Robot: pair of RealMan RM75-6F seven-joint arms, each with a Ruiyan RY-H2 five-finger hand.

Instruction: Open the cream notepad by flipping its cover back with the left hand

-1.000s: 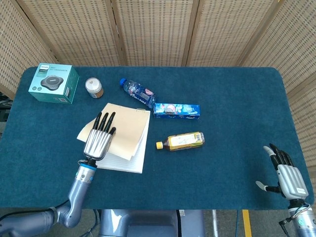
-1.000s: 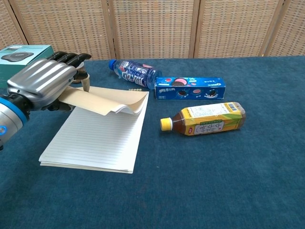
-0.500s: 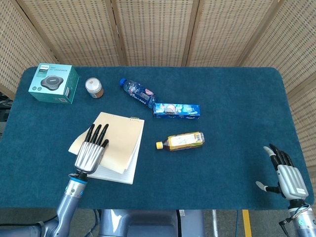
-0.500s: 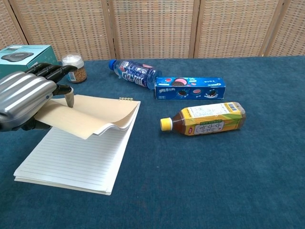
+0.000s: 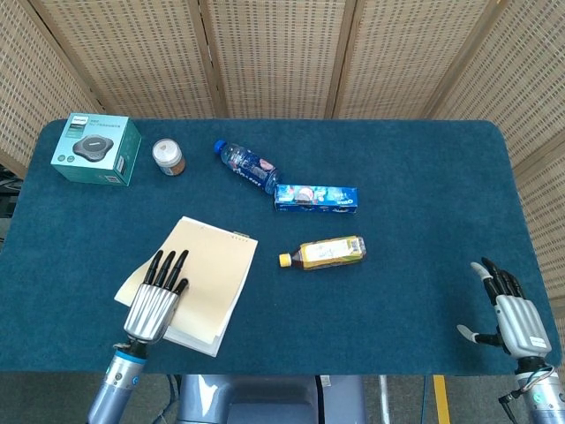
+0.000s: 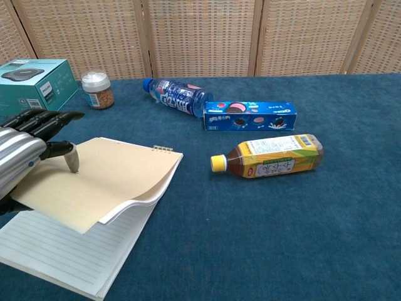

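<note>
The cream notepad (image 5: 212, 265) lies at the front left of the blue table, angled, its spiral edge toward the far side. Its cream cover (image 6: 106, 185) and a few sheets are lifted off the lined page (image 6: 69, 257) below. My left hand (image 5: 154, 299) holds the cover's left part, with the index finger on top in the chest view and the other fingers stretched out above it (image 6: 25, 157). The underside of the grip is hidden. My right hand (image 5: 515, 316) hovers at the front right corner, fingers apart, holding nothing.
A tea bottle (image 5: 327, 253) lies right of the notepad. Behind it are a blue cookie box (image 5: 315, 198) and a water bottle (image 5: 246, 166). A small jar (image 5: 168, 156) and a teal box (image 5: 95, 148) stand at the back left. The notepad's near corner lies just short of the table's front edge.
My left hand has drawn back toward the front left, and the notepad has slid with it, away from the bottles. The cover stays lifted. The right hand has not moved.
</note>
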